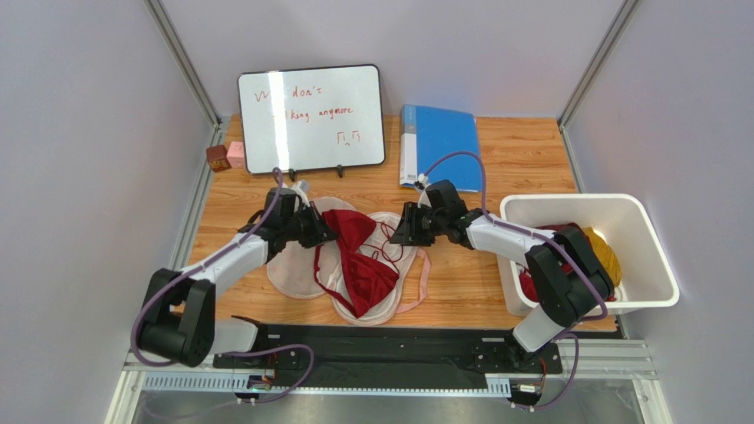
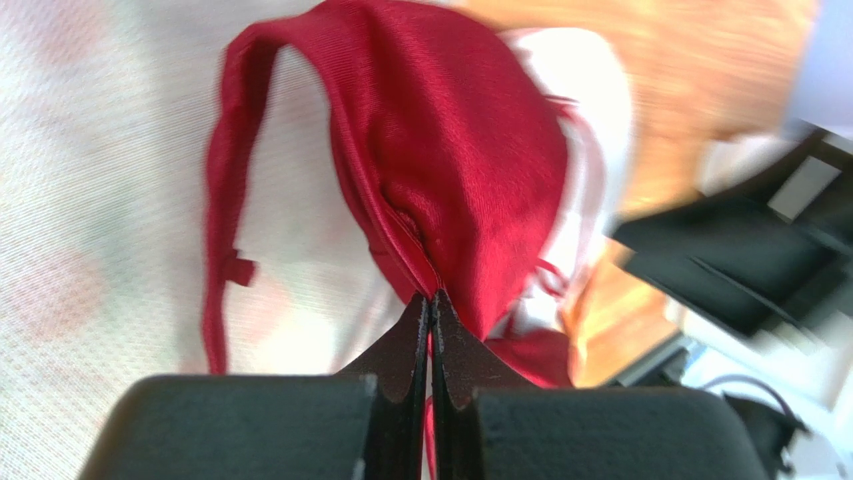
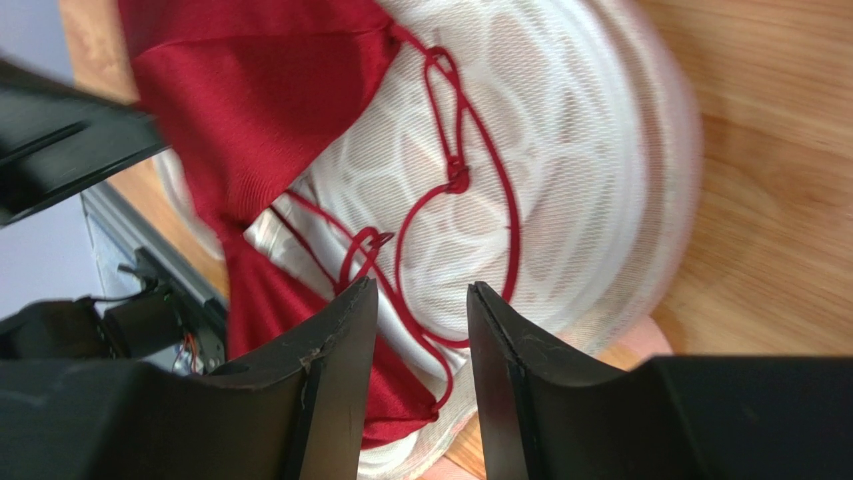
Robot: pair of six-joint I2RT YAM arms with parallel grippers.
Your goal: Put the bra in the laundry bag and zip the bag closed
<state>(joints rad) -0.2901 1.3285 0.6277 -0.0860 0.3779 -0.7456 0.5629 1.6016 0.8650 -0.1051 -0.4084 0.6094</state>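
One bra [image 1: 357,263], one laundry bag [image 1: 296,276]

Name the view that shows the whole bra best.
Top external: the bra lies spread on the open bag. Left wrist shows one cup pinched by the left gripper; right wrist shows only straps and parts of both cups.

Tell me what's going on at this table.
Two robot arms are packing a dark red bra into a cream-peach fabric laundry bag, which lies spread open on the wooden table. The left gripper is shut on the edge of one bra cup. The right gripper is open, poised over the thin straps lying on the bag's pale mesh lining. The bra is not tucked in yet and the bag is unzipped.
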